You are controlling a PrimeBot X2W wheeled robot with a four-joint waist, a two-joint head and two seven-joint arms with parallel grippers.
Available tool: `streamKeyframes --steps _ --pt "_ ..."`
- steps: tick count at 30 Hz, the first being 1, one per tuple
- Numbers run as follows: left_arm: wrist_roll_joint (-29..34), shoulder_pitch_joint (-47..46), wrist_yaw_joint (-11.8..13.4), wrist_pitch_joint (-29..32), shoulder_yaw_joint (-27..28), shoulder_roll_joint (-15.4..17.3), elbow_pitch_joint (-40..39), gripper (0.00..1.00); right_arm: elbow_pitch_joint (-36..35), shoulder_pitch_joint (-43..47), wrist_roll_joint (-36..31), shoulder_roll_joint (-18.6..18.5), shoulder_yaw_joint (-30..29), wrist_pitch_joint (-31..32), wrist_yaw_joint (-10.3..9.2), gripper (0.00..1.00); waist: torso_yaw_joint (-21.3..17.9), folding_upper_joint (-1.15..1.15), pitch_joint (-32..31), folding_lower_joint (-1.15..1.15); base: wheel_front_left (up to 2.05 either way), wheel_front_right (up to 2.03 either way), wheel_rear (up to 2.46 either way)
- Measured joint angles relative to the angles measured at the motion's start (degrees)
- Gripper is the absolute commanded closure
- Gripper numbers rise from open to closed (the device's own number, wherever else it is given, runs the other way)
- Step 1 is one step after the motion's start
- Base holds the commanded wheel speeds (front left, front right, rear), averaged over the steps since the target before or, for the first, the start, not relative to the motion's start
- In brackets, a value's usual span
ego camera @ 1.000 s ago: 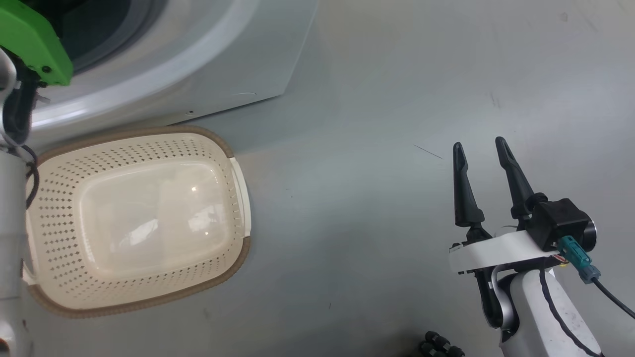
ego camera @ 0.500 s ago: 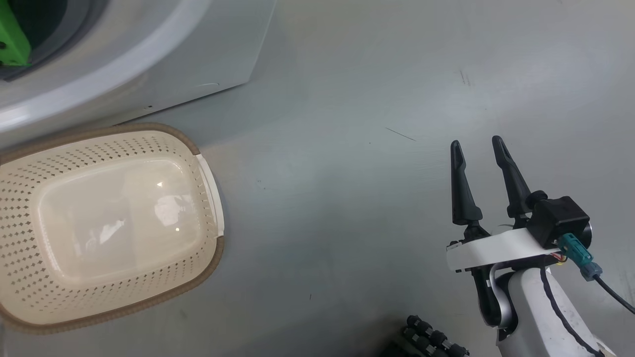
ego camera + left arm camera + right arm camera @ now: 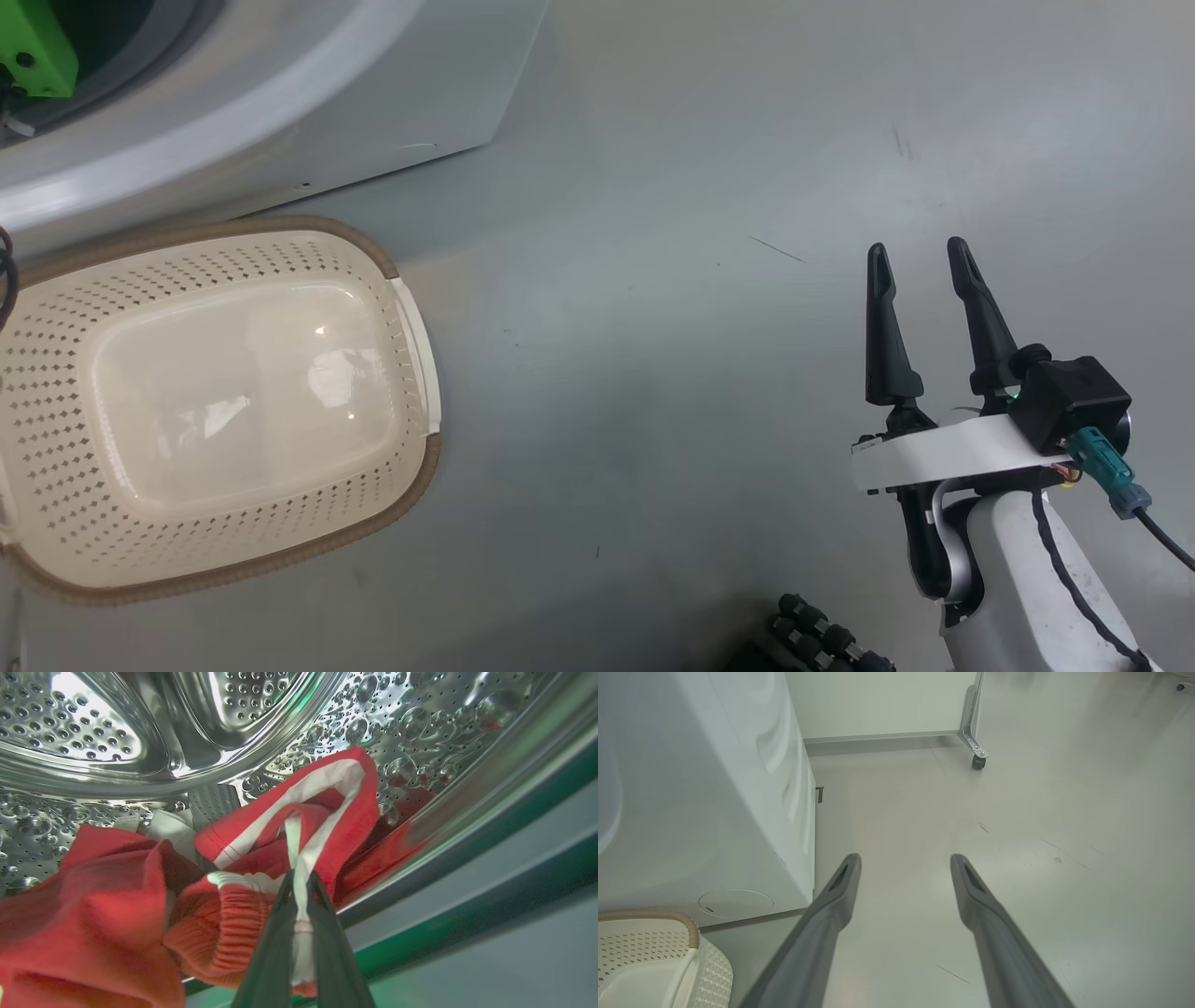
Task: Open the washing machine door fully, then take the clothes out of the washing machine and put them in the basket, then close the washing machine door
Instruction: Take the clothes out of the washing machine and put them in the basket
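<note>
Now the left claw (image 3: 300,878) is inside the perforated steel drum (image 3: 93,728), its two dark fingers pinched together on a white band of the clothes (image 3: 117,896). That band runs up from the fingertips into a red fold edged in white. The rest of the red fabric lies heaped on the drum's lower wall, toward the left of the left wrist view, with a ribbed red cuff just beside the fingers.

On the floor (image 3: 653,373) stands the basket (image 3: 415,467), its glossy cream bottom showing. Its long rim is close against the foot of the washing machine (image 3: 280,121), near the machine's front corner. The right claw (image 3: 917,248) hangs over bare floor, well apart from the basket, its fingers spread wide and holding nothing. A green part (image 3: 37,47) shows at the edge of the machine's port.
</note>
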Motion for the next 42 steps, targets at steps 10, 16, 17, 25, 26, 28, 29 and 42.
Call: streamKeyframes --steps 10,16,17,25,26,28,29,42 --pt "-0.16 -0.17 -0.01 -6.89 0.15 -1.69 -0.44 1.0 -0.03 -0.57 -1.1 -0.01 -0.93 0.0 -0.19 0.0 2.97 0.0 -0.1 0.0 0.0 0.0 0.0" --pt "-0.52 0.19 -0.01 -12.85 0.76 -3.01 -1.6 1.0 -0.02 -1.04 -2.53 -0.05 -1.83 0.0 -0.49 0.0 5.14 0.0 -0.6 0.0 0.0 0.0 0.0" --pt "-0.93 0.49 -0.01 -13.82 0.9 -3.5 -1.88 1.0 0.0 -1.05 -2.66 -0.05 -1.88 0.0 -0.49 0.0 5.53 0.0 -0.74 0.0 0.0 0.0 0.0" --pt "-1.13 5.86 -0.02 -20.89 1.19 -4.27 -3.78 1.0 0.57 -1.19 -4.05 -0.09 -1.94 0.0 -0.46 0.0 8.35 0.0 -2.49 0.0 0.0 0.0 0.0" --pt "-1.13 6.51 -0.02 -21.78 1.22 -4.47 -4.04 1.0 0.65 -1.19 -4.17 -0.1 -1.98 0.0 -0.41 0.0 8.68 0.0 -2.76 0.0 0.0 0.0 0.0" --pt "-1.13 7.97 -0.03 -23.51 1.16 -5.01 -4.71 1.0 0.85 -1.19 -4.42 -0.18 -2.03 0.0 -0.4 0.0 9.33 0.0 -3.3 0.0 0.0 0.0 0.0" --pt "-1.13 8.71 -0.03 -24.35 1.12 -5.39 -5.08 1.0 0.93 -1.19 -4.53 -0.25 -2.12 0.0 -0.4 0.0 9.67 0.0 -3.56 0.0 0.0 0.0 0.0" --pt "0.52 20.11 -0.01 -30.19 -0.66 -8.0 -10.68 1.0 2.69 0.21 -6.17 -1.87 -2.68 0.0 0.11 0.0 14.49 0.0 -8.52 0.0 0.0 0.0 0.0"
